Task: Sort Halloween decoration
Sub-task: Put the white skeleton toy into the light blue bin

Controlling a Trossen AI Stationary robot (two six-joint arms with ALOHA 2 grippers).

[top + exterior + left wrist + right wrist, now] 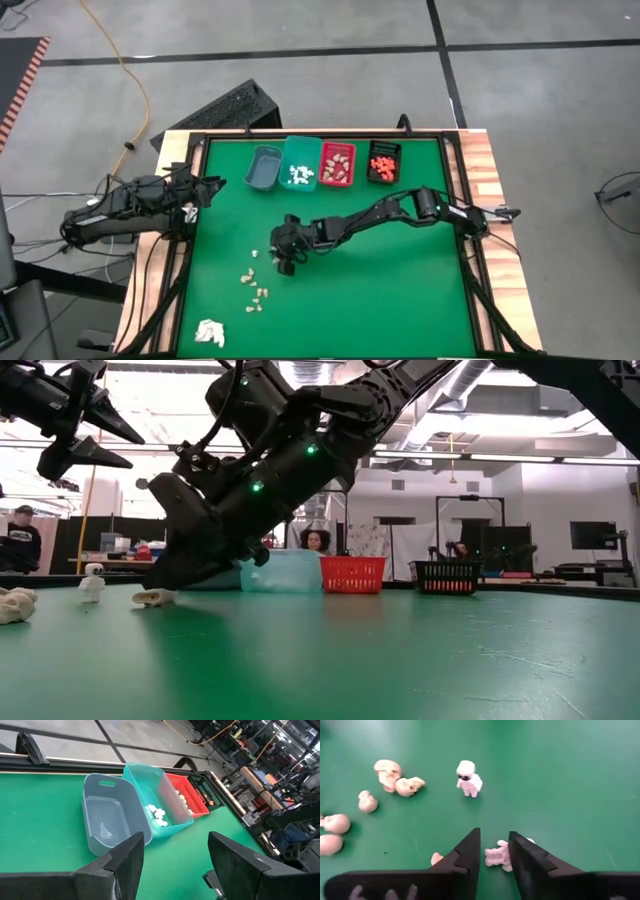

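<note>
Several beige skull pieces (255, 290) lie loose on the green table; they also show in the right wrist view (390, 772). A white figure (469, 779) stands upright beside them. My right gripper (493, 834) is low over the table's left middle (281, 258), fingers slanting down and a little apart. A small white piece (497, 856) lies on the table in the gap between the fingers, partly hidden by one of them. A beige piece (155, 597) lies by the fingertips. My left gripper (175, 840) is open and empty over the table's left edge (205, 187). My right gripper's fingers (470, 851) stand over and beside the small white piece from above at a slant. I cannot tell whether they touch it. The piece lies on the table.
Four bins stand in a row at the far edge: grey (263, 168), teal (300, 163) with white pieces, red (337, 163) with beige pieces, black (383, 162) with orange pieces. A white papery wad (210, 332) lies at the near left. People show in the room behind.
</note>
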